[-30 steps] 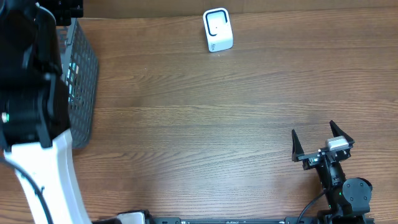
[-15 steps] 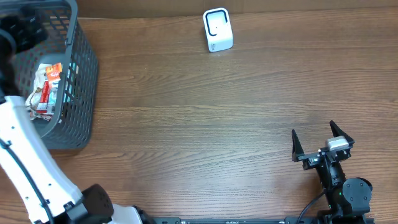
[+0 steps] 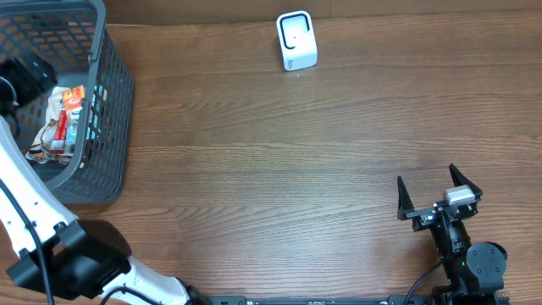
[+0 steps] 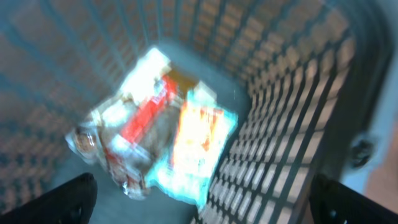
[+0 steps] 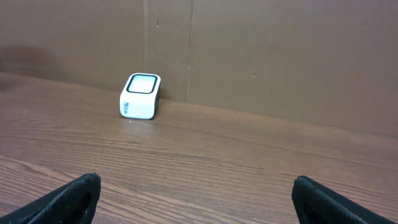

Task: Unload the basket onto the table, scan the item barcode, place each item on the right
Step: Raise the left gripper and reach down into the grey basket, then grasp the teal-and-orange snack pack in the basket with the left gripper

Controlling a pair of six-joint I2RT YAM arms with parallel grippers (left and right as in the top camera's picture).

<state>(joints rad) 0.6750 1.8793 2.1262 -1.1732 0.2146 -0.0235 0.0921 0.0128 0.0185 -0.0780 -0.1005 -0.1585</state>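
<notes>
The left gripper [image 4: 202, 196] gapes wide over the packets [image 4: 158, 127] heaped in the basket [image 3: 114, 102], the right gripper [image 3: 426, 175] just as wide and empty, so I'd fear the left pinching two overlapping packets or snagging mesh.

Left wrist view is blurred throughout. The packets [image 4: 155, 137] in the basket [image 4: 292, 124] show only as red, white and teal patches, with no print or barcode legible. The left gripper [image 4: 208, 202] shows as two dark fingertips [image 4: 68, 198] in the near corners, the rest cut off.

Overhead: the basket runs off the far and left edges, and its mesh wall veils the packets' right side. The left arm [image 3: 25, 203] runs off the left and near edges.

Right wrist view: the right gripper [image 5: 196, 199] is cropped the same way. The scanner [image 5: 140, 96] markings are too small to read.
</notes>
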